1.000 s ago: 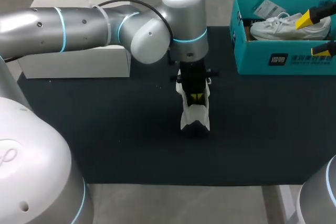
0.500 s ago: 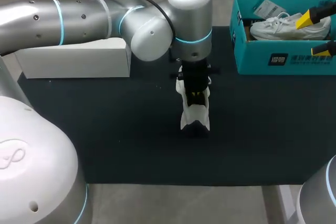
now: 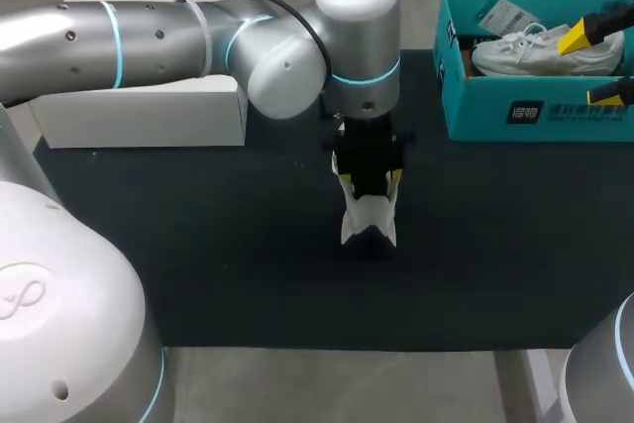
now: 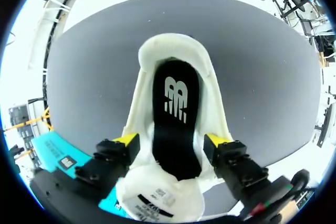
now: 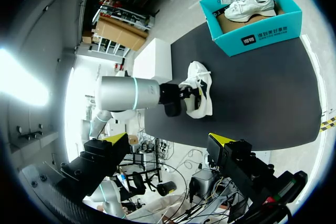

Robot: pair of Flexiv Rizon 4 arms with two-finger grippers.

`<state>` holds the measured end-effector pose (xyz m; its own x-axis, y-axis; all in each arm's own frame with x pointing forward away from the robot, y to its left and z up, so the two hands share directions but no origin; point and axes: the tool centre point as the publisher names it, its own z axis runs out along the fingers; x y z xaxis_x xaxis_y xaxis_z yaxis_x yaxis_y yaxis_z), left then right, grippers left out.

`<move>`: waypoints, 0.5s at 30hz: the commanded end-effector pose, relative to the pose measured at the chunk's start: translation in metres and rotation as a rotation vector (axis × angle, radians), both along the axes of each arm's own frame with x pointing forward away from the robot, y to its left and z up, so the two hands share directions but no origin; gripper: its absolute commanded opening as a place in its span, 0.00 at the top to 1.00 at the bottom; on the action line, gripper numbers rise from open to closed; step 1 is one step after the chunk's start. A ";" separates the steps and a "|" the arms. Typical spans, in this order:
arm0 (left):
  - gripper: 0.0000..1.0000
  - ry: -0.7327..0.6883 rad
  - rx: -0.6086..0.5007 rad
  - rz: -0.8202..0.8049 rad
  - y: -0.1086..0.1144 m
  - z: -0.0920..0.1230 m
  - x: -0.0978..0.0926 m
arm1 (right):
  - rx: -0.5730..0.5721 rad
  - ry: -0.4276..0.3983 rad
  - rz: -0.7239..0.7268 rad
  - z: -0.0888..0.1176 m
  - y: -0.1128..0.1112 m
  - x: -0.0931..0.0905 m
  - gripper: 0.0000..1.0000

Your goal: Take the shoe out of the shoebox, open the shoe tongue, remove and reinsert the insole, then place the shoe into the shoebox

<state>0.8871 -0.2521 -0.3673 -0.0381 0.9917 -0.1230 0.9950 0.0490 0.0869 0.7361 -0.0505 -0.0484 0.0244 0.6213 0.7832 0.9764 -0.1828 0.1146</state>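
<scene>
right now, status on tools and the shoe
Left tool open, straddling the shoe on the mat, insole in. Right tool open, empty. Nothing in the way.

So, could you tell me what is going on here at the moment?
The left gripper is down over a white shoe on the black mat, fingers spread either side of its opening, black insole inside. A second shoe lies in the teal shoebox; the right gripper is open, holding nothing.

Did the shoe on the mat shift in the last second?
No. In the head view the white shoe sits where it was, its toe equally far from the teal shoebox and the black mat's front edge.
</scene>
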 end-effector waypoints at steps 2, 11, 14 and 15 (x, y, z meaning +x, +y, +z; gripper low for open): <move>0.00 -0.003 -0.004 0.001 0.005 0.001 0.001 | -0.001 0.002 0.001 -0.001 0.001 0.002 0.00; 0.00 -0.020 -0.014 -0.005 0.004 0.008 0.005 | -0.001 0.002 0.001 -0.001 0.001 0.002 0.00; 0.00 -0.026 -0.030 -0.008 0.000 0.014 0.006 | -0.001 0.002 0.001 -0.001 0.001 0.002 0.00; 0.00 -0.026 -0.033 -0.010 -0.001 0.015 0.006 | -0.001 0.002 0.001 -0.001 0.001 0.002 0.00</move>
<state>0.8934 -0.2542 -0.3540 -0.0274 0.9877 -0.1539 0.9928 0.0448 0.1110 0.7361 -0.0505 -0.0484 0.0244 0.6213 0.7832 0.9764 -0.1828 0.1146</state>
